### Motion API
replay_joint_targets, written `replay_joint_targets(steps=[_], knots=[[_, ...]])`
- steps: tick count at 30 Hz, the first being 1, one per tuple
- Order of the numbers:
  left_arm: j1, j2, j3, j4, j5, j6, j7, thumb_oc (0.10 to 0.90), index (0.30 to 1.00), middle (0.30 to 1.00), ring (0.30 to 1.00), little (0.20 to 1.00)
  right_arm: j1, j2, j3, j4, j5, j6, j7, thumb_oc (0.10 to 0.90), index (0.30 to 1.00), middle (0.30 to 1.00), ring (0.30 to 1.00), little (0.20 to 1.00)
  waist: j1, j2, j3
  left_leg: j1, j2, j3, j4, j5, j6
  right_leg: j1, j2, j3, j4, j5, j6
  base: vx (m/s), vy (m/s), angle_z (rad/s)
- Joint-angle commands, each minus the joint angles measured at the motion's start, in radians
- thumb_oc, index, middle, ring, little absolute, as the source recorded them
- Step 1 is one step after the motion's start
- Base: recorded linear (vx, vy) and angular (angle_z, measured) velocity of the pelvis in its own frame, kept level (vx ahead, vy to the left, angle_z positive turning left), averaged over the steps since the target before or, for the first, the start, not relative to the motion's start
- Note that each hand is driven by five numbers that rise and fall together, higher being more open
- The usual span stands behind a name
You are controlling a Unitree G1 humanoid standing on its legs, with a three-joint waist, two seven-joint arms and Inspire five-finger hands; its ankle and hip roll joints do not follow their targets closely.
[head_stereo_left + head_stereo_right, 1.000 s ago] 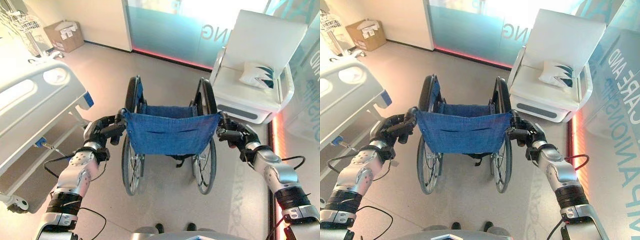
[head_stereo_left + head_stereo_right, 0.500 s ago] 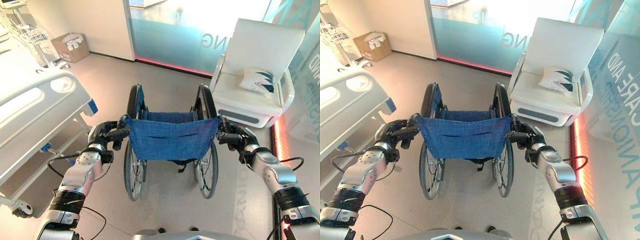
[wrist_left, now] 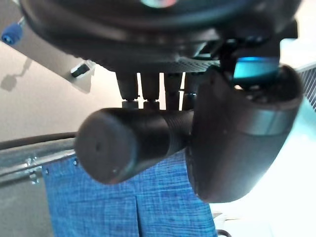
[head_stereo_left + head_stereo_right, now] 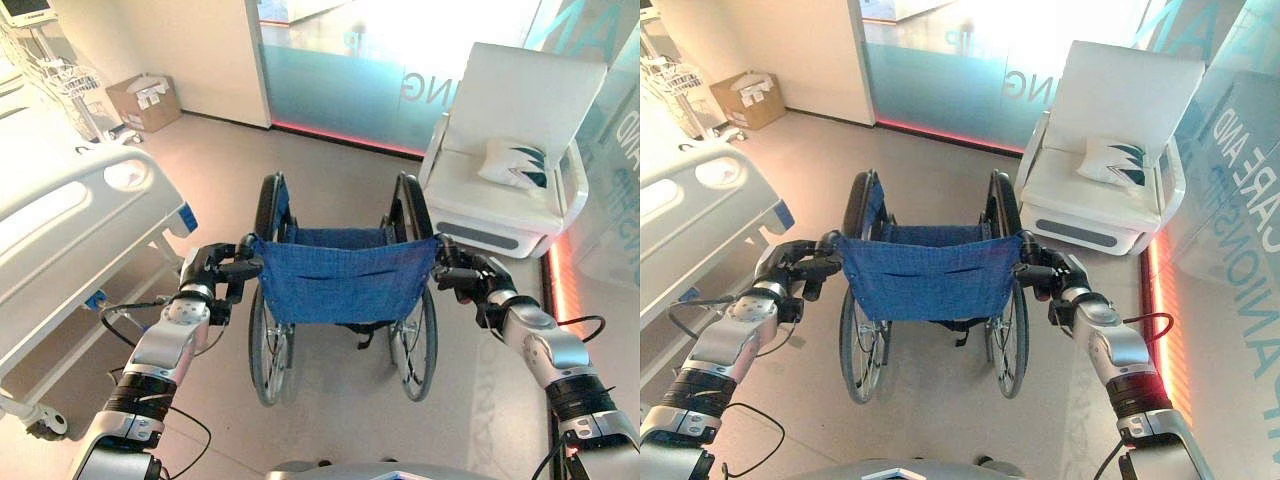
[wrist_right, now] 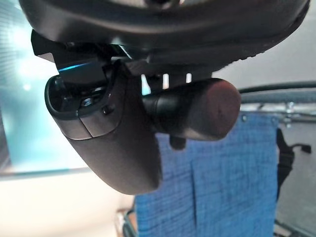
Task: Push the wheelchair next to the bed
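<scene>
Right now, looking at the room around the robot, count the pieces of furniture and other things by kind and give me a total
Wheelchair: 1, each push handle held by the left hand and right hand
Bed: 1
White armchair: 1
Cushion: 1, on the armchair seat
Cardboard box: 1
Wheeled monitor stand: 1
Total: 6

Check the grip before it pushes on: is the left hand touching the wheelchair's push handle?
Touching. The left wrist view shows the left hand curled round the black push handle of the wheelchair.

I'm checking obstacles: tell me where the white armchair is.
In the left eye view the white armchair stands ahead on the robot's right, against the glass wall, just beyond the wheelchair.
</scene>
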Motion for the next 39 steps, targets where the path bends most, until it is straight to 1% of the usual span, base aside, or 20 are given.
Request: replay_joint_targets(steps=[1,6,7,8,9,10,12,13,14,21,26,31,33,35,37,38,39], knots=[[-0.206,-0.167,-0.271,0.002,-0.04,-0.03,-0.11,0.8,0.9,0.9,0.9,0.9,-0.159,0.115,0.169,-0.136,0.042,-0.08,0.133,0.4,0.3,0.3,0.3,0.3,-0.054,-0.002,-0.001,-0.004,0.035,0.06,0.021,-0.014,-0.054,0.015,0.055,-0.061,0.014,-0.015,0.002,0.0,0.0,0.0],[-0.201,-0.178,-0.273,0.018,-0.031,-0.018,-0.119,0.8,0.9,0.9,0.9,0.9,-0.149,0.126,0.168,-0.134,0.028,-0.088,0.138,0.4,0.3,0.3,0.3,0.3,-0.057,0.001,0.001,-0.005,0.038,0.065,0.022,-0.012,-0.055,0.014,0.055,-0.063,0.015,-0.016,0.001,0.0,0.0,0.0],[-0.198,-0.183,-0.276,0.02,-0.025,-0.007,-0.123,0.8,0.9,0.9,0.9,0.9,-0.144,0.13,0.165,-0.136,0.02,-0.088,0.142,0.4,0.3,0.3,0.3,0.3,-0.059,0.001,0.003,-0.006,0.039,0.066,0.025,-0.012,-0.056,0.014,0.055,-0.063,0.016,-0.017,0.0,0.0,0.0,0.0],[-0.198,-0.188,-0.279,0.027,-0.028,-0.004,-0.125,0.764,0.846,0.846,0.846,0.846,-0.144,0.132,0.165,-0.137,0.019,-0.086,0.143,0.4,0.3,0.3,0.3,0.3,-0.059,0.0,0.004,-0.006,0.039,0.066,0.025,-0.012,-0.055,0.013,0.056,-0.062,0.017,-0.017,0.0,0.0,0.0,0.0],[-0.198,-0.194,-0.283,0.034,-0.034,0.0,-0.12,0.706,0.759,0.759,0.759,0.759,-0.145,0.135,0.167,-0.138,0.016,-0.083,0.144,0.4,0.3,0.3,0.3,0.3,-0.06,0.0,0.005,-0.007,0.04,0.067,0.025,-0.012,-0.055,0.012,0.056,-0.062,0.017,-0.017,0.0,0.0,0.0,0.0],[-0.198,-0.201,-0.288,0.039,-0.05,-0.002,-0.11,0.598,0.596,0.596,0.596,0.596,-0.146,0.137,0.169,-0.138,0.014,-0.08,0.146,0.4,0.3,0.3,0.3,0.3,-0.061,-0.001,0.006,-0.007,0.041,0.067,0.026,-0.012,-0.055,0.011,0.056,-0.062,0.019,-0.017,0.0,0.0,0.0,0.0],[-0.194,-0.21,-0.288,0.043,-0.07,-0.004,-0.098,0.524,0.486,0.486,0.486,0.486,-0.145,0.139,0.17,-0.135,0.005,-0.079,0.152,0.4,0.3,0.3,0.3,0.3,-0.062,-0.002,0.007,-0.007,0.042,0.068,0.026,-0.013,-0.055,0.011,0.056,-0.063,0.02,-0.018,0.0,0.0,0.0,0.0],[-0.192,-0.217,-0.288,0.048,-0.086,-0.012,-0.09,0.444,0.366,0.366,0.366,0.366,-0.146,0.141,0.172,-0.135,-0.003,-0.077,0.154,0.4,0.3,0.3,0.3,0.3,-0.062,-0.003,0.007,-0.007,0.042,0.068,0.027,-0.013,-0.055,0.011,0.056,-0.062,0.02,-0.019,0.0,0.0,0.0,0.0],[-0.188,-0.224,-0.288,0.053,-0.108,-0.022,-0.08,0.4,0.3,0.3,0.3,0.3,-0.147,0.141,0.176,-0.133,-0.003,-0.075,0.155,0.4,0.3,0.3,0.3,0.3,-0.061,-0.004,0.008,-0.007,0.043,0.068,0.027,-0.012,-0.055,0.01,0.057,-0.062,0.021,-0.018,-0.001,0.0,0.0,0.0],[-0.148,-0.279,-0.264,0.041,-0.197,-0.071,-0.036,0.4,0.3,0.3,0.3,0.3,-0.13,0.154,0.177,-0.126,-0.023,-0.08,0.164,0.4,0.3,0.3,0.3,0.3,-0.059,-0.009,0.014,-0.01,0.05,0.072,0.036,-0.012,-0.056,0.009,0.058,-0.065,0.03,-0.024,-0.006,0.0,0.0,0.0],[-0.137,-0.297,-0.263,0.039,-0.187,-0.075,-0.024,0.4,0.3,0.3,0.3,0.3,-0.127,0.158,0.176,-0.12,-0.028,-0.078,0.147,0.4,0.3,0.3,0.3,0.3,-0.056,-0.012,0.018,-0.015,0.054,0.068,0.045,-0.011,-0.056,0.007,0.058,-0.066,0.045,-0.032,-0.009,0.0,0.0,0.0],[-0.141,-0.306,-0.264,0.058,-0.165,-0.073,-0.006,0.4,0.3,0.3,0.3,0.3,-0.137,0.165,0.176,-0.105,-0.034,-0.062,0.125,0.4,0.3,0.3,0.3,0.3,-0.058,-0.014,0.023,-0.027,0.06,0.052,0.081,-0.02,-0.052,-0.008,0.061,-0.047,0.1,-0.06,-0.019,0.04,-0.042,0.04],[-0.152,-0.309,-0.264,0.078,-0.171,-0.081,0.016,0.4,0.3,0.3,0.3,0.3,-0.149,0.159,0.175,-0.096,-0.031,-0.049,0.105,0.4,0.3,0.3,0.3,0.3,-0.062,-0.02,0.042,-0.055,0.068,0.038,0.172,-0.04,-0.051,-0.03,0.06,-0.027,0.17,-0.084,-0.035,0.06,-0.082,0.07],[-0.162,-0.309,-0.258,0.089,-0.186,-0.09,0.026,0.4,0.3,0.3,0.3,0.3,-0.158,0.156,0.176,-0.086,-0.025,-0.043,0.097,0.4,0.3,0.3,0.3,0.3,-0.066,-0.031,0.062,-0.079,0.07,0.032,0.277,-0.076,-0.048,-0.044,0.05,-0.016,0.213,-0.094,-0.049,0.07,-0.066,0.2],[-0.171,-0.305,-0.247,0.1,-0.209,-0.111,0.041,0.4,0.3,0.3,0.3,0.3,-0.165,0.145,0.174,-0.082,-0.023,-0.04,0.095,0.4,0.3,0.3,0.3,0.3,-0.066,-0.05,0.09,-0.136,0.07,0.029,0.435,-0.123,-0.048,-0.054,0.034,-0.009,0.255,-0.102,-0.067,0.06,-0.038,0.21],[-0.171,-0.304,-0.243,0.101,-0.216,-0.12,0.045,0.4,0.3,0.3,0.3,0.3,-0.165,0.14,0.173,-0.083,-0.022,-0.039,0.097,0.4,0.3,0.3,0.3,0.3,-0.063,-0.054,0.097,-0.156,0.065,0.02,0.481,-0.123,-0.049,-0.056,0.03,-0.006,0.263,-0.103,-0.072,0.05,-0.006,0.12],[-0.169,-0.302,-0.234,0.101,-0.223,-0.132,0.047,0.4,0.3,0.3,0.3,0.3,-0.162,0.13,0.171,-0.087,-0.022,-0.04,0.1,0.4,0.3,0.3,0.3,0.3,-0.06,-0.057,0.104,-0.194,0.059,0.005,0.541,-0.11,-0.051,-0.058,0.03,-0.002,0.273,-0.106,-0.078,0.06,0.028,0.04]])
